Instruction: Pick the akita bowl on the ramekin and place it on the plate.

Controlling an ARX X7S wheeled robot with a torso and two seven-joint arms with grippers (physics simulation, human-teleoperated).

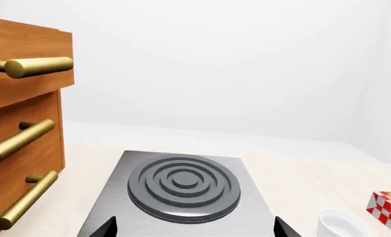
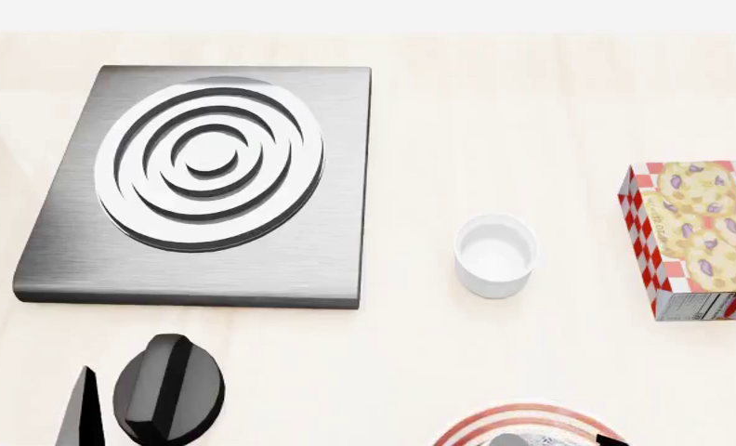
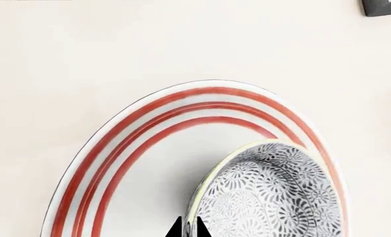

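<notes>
The akita bowl (image 3: pixel 274 197), grey-and-white patterned, is over the near right part of the plate (image 3: pixel 142 173), a wide white plate with red rings. My right gripper (image 3: pixel 187 228) is shut on the bowl's rim, one finger inside and one outside. I cannot tell whether the bowl's foot touches the plate. In the head view the plate (image 2: pixel 474 426) shows only at the bottom edge. The white ramekin (image 2: pixel 494 255) stands empty beyond it, and it also shows in the left wrist view as the ramekin (image 1: pixel 337 224). My left gripper (image 1: pixel 195 229) hangs open in front of the stove plate, holding nothing.
A grey stove plate with a ringed burner (image 2: pixel 207 163) lies at the left. A checked cookie box (image 2: pixel 697 237) stands at the right edge. A wooden drawer cabinet with brass handles (image 1: pixel 18 123) stands beside the burner (image 1: pixel 182 185).
</notes>
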